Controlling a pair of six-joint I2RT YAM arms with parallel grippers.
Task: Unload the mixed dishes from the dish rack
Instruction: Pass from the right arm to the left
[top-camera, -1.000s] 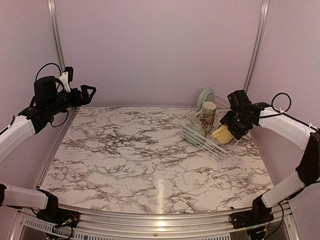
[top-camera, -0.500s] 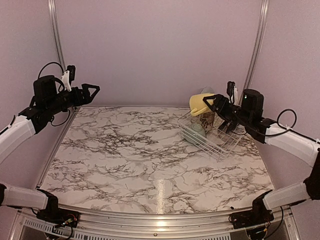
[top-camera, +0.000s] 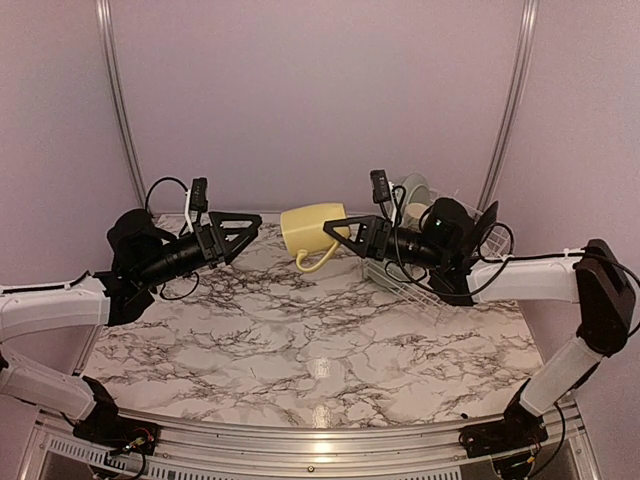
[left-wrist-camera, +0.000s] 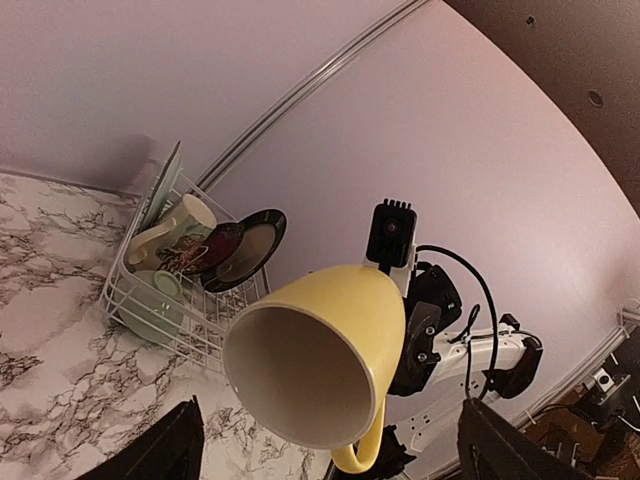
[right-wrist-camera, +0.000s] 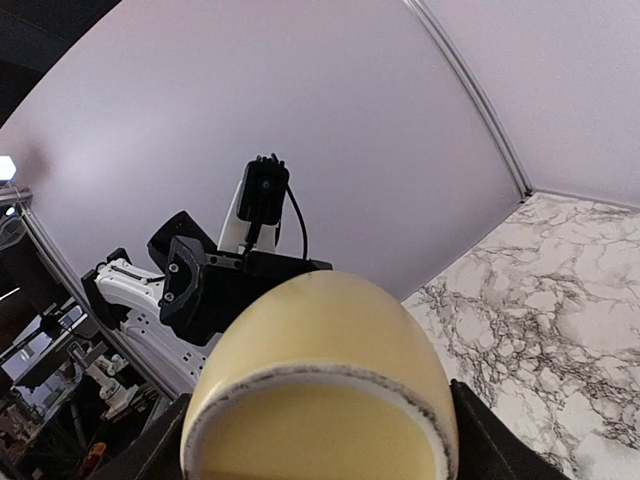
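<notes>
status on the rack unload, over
Right end effector shut on yellow mug, midair over table. Left end effector open, facing it, apart. Cream mug, bowl, green plate, red plate, dark-rimmed plate in dish rack. Nothing seen in the way.

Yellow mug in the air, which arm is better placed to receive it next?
Left, probably: the left tool is open, facing the mouth of the yellow mug close by; the right tool grips its base.

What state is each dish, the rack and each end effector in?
yellow mug: airborne, on its side, handle down
right end effector: shut on yellow mug
left end effector: open, empty
cream mug: in rack
pale-green bowl: in rack
pale-green plate: on edge in rack
red plate: on edge in rack
dark-rimmed plate: on edge in rack
dish rack: holding five dishes
</notes>
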